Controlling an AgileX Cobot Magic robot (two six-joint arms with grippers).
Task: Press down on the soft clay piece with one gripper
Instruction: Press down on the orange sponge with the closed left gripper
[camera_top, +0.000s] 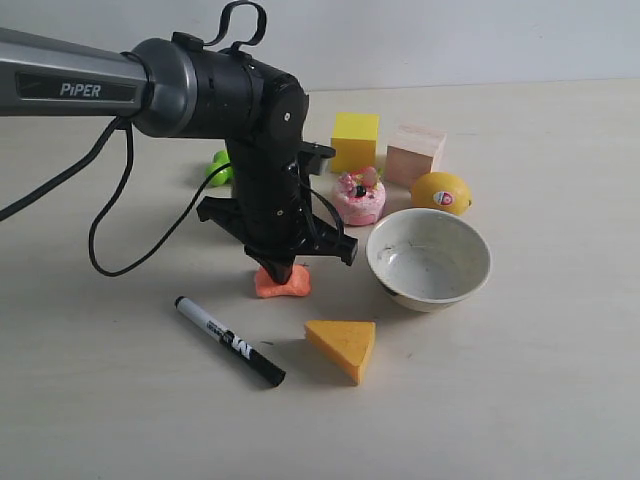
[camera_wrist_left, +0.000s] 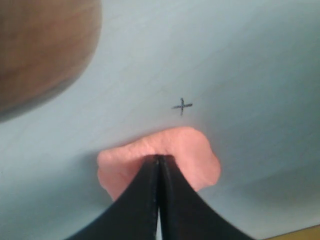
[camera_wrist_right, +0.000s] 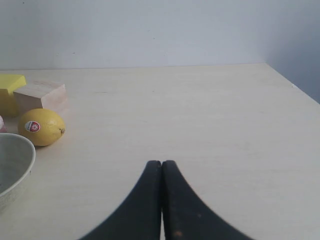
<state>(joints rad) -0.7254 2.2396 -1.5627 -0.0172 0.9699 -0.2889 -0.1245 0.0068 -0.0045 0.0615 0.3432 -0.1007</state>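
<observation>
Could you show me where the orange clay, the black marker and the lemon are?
soft clay piece (camera_top: 300, 285): exterior view, its bare right end.
marker (camera_top: 230, 341): exterior view, middle of the barrel.
lemon (camera_top: 433, 188): exterior view, middle of the peel.

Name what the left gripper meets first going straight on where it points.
The soft clay piece; the shut left gripper points down and its tips seem already on it, table beneath.

"piper" reads, on the grey arm (camera_top: 70, 82).
</observation>
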